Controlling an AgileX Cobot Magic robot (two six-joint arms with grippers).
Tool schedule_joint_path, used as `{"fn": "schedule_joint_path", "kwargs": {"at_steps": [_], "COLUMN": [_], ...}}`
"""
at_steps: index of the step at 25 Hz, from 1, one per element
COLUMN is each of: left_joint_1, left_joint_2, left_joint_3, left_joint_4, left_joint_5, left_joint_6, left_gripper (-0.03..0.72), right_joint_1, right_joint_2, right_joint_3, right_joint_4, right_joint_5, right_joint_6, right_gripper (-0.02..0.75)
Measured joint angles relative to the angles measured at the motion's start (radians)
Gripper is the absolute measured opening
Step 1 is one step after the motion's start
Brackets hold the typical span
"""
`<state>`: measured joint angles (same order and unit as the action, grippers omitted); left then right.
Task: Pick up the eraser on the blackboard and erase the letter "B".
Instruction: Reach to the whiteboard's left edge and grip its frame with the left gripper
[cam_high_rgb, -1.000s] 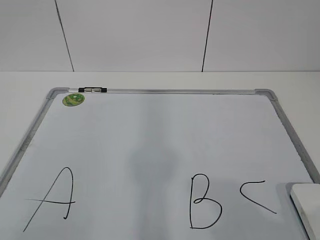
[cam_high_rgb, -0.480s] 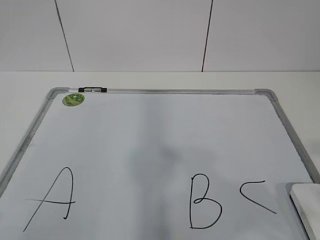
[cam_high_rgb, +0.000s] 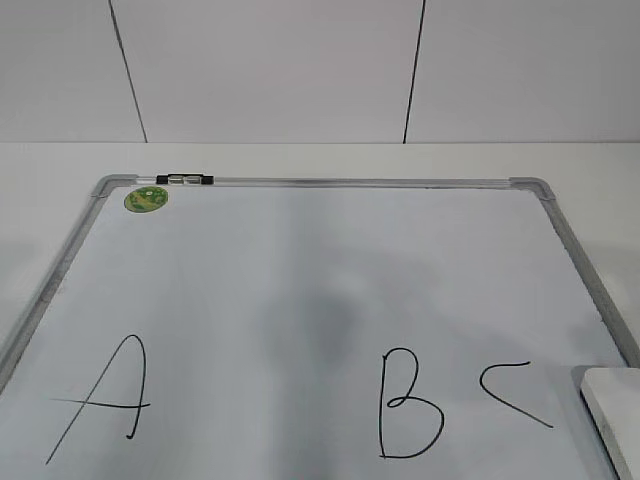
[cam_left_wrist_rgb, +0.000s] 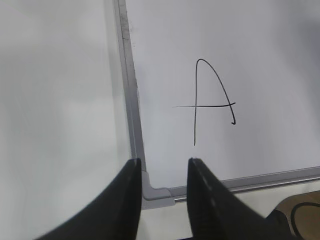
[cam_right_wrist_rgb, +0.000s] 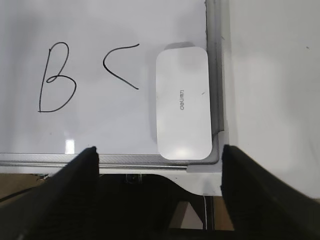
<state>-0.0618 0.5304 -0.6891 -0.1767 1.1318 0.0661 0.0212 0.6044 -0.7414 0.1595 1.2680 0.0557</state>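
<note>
The blackboard (cam_high_rgb: 300, 260) is a white dry-erase board with a grey metal frame, lying flat. The letter "B" (cam_high_rgb: 408, 403) is drawn in black near its front edge, between an "A" (cam_high_rgb: 100, 400) and a "C" stroke (cam_high_rgb: 512, 392). The eraser (cam_high_rgb: 612, 410), a flat white rounded block, lies at the board's front right corner. In the right wrist view the eraser (cam_right_wrist_rgb: 183, 103) lies right of the "B" (cam_right_wrist_rgb: 56, 77), and my right gripper (cam_right_wrist_rgb: 159, 149) is open wide above the board's front edge, empty. My left gripper (cam_left_wrist_rgb: 162, 161) is open and empty over the board's front left corner, near the "A" (cam_left_wrist_rgb: 209, 100).
A green round sticker (cam_high_rgb: 147, 199) and a small black clip (cam_high_rgb: 185, 180) sit at the board's far left corner. The board lies on a white table (cam_high_rgb: 320, 158) with a white panelled wall behind. The table's front edge and dark space below show in both wrist views.
</note>
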Motion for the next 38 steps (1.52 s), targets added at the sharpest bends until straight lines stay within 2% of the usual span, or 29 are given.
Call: {"fn": "schedule_joint_path", "kwargs": {"at_steps": [8, 14, 19, 26, 38], "left_joint_1": [0.000, 0.000, 0.000, 0.000, 0.000], "left_joint_2": [0.476, 0.855, 1.090, 1.221, 1.342], "left_joint_3": [-0.213, -0.403, -0.515, -0.582, -0.589], "left_joint_4": [0.000, 0.004, 0.004, 0.058, 0.076], "left_joint_5": [-0.004, -0.014, -0.019, -0.127, -0.224], "left_joint_6": [-0.002, 0.019, 0.034, 0.045, 0.045], "left_gripper": [0.237, 0.237, 0.236, 0.235, 0.235], "right_joint_1": [0.000, 0.000, 0.000, 0.000, 0.000], "right_joint_2": [0.161, 0.178, 0.178, 0.180, 0.180], "right_joint_3": [0.000, 0.000, 0.000, 0.000, 0.000], "right_joint_4": [0.001, 0.001, 0.009, 0.011, 0.011], "right_joint_5": [-0.010, -0.014, -0.014, -0.014, -0.014], "right_joint_6": [0.002, 0.004, 0.004, 0.004, 0.004], "right_gripper": [0.585, 0.585, 0.585, 0.585, 0.585]}}
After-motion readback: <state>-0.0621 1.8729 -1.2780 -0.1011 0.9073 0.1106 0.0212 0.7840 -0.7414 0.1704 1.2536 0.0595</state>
